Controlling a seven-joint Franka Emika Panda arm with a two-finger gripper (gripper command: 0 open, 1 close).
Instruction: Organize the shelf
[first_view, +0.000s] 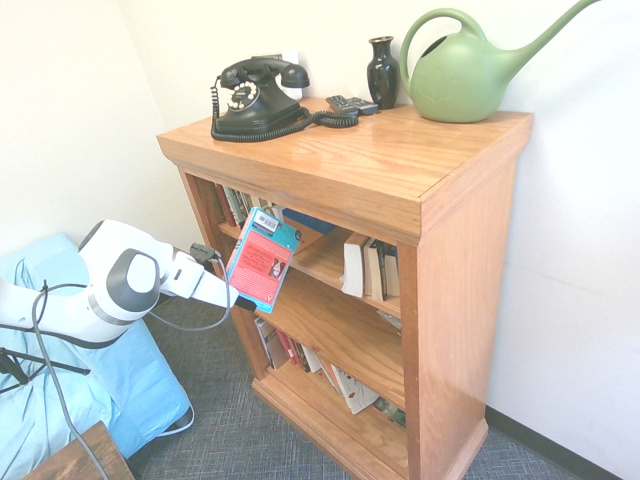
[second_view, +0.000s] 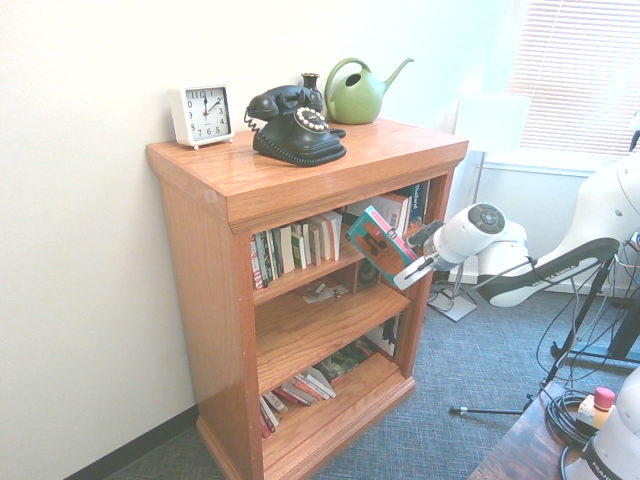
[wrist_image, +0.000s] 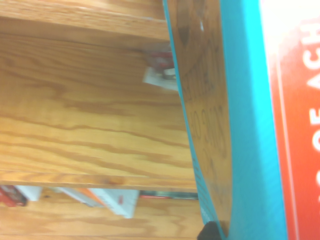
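1. Orange-brown wood makes up the shelf (first_view: 400, 170), which stands against a pale wall on grey carpet, just past the gripper.
2. Up above the gripper, a black phone (first_view: 255, 98) and a green watering can (first_view: 465, 75) sit on top.
3. Reaching in tilted down, the gripper (first_view: 240, 303) is grasping a teal and red book (first_view: 262, 260) by its bottom edge.

The white arm (first_view: 120, 285) reaches in from the side, its round wrist joint (second_view: 480, 225) just behind the hand. The gripper (first_view: 243, 303) angles downward and forward, its fingers clamped tight on the lower edge of a teal-and-red book (first_view: 262, 260). The book stands up above the pincer, tilted, its top leaning away from the wrist.
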